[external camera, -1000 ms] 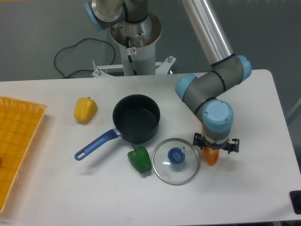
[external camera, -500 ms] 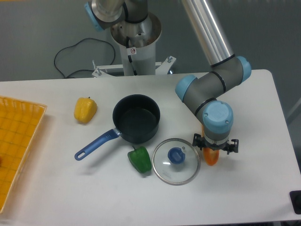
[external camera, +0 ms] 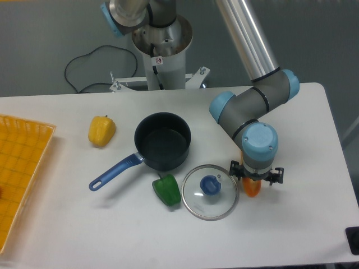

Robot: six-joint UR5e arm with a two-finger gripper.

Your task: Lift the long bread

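**Claw poised over the long bread at the bench's right side**

From the left: a yellow tray [external camera: 22, 168], a yellow pepper [external camera: 101, 130], a dark pan [external camera: 162, 140], a green pepper [external camera: 167, 189] and a glass lid [external camera: 210, 191]. Just right of the lid, the claw [external camera: 256, 178] sits directly over the long bread [external camera: 252, 187], hiding most of it; only an orange end shows. It is open, not pinching. Advisable: grip the middle squarely, then lift straight up, clear of the lid.

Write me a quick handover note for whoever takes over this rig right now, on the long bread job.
End effector: low over the long bread, right of the glass lid; its fingers are open on both sides of the bread, not gripping.
Long bread: only its orange end shows below the wrist, on the table.
Done: arm positioned at the bread.
Left: close the grasp, then lift.
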